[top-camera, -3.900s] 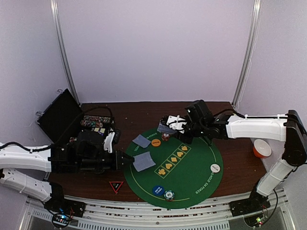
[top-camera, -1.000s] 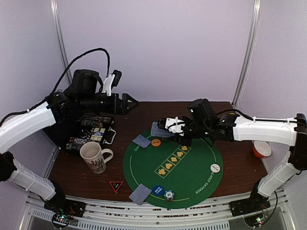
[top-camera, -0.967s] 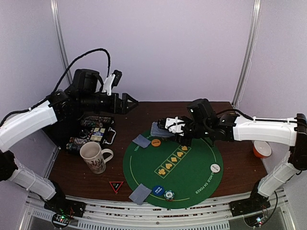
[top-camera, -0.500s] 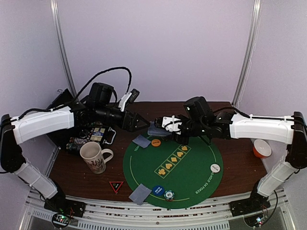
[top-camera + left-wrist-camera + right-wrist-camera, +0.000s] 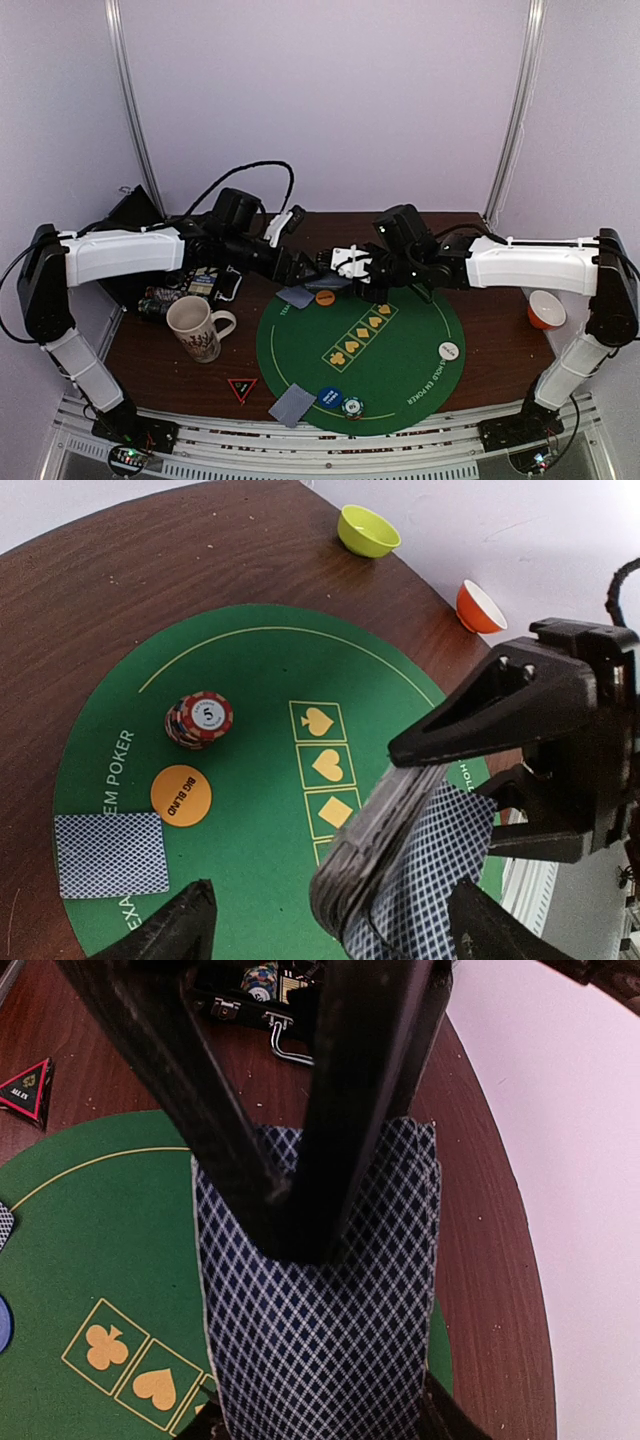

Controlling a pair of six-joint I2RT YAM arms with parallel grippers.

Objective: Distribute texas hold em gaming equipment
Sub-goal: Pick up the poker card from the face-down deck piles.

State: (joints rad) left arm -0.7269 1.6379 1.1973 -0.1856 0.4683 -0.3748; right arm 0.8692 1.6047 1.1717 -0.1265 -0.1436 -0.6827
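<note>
My right gripper (image 5: 343, 268) is shut on a deck of blue-backed playing cards (image 5: 320, 1310), held above the far left edge of the green mat (image 5: 400, 370). My left gripper (image 5: 335, 932) is open, its fingers (image 5: 230, 1110) straddling the deck's (image 5: 400, 865) free end. One card (image 5: 295, 295) lies on the mat beside the orange button (image 5: 181, 794) and a red-white chip stack (image 5: 200, 720). Another card (image 5: 292, 405), a blue button (image 5: 330, 397) and a teal-white chip stack (image 5: 351, 406) sit at the mat's near edge. A white button (image 5: 448, 350) lies at its right.
A patterned mug (image 5: 195, 328) stands left of the mat, with an open black chip case (image 5: 195, 270) behind it. A red triangle marker (image 5: 242, 388) lies near the front. An orange bowl (image 5: 545, 308) and a yellow bowl (image 5: 367, 530) sit at the table's right side.
My left arm has swung down from high at the back left and reached the deck. The right gripper has carried the deck slightly left to meet it.
</note>
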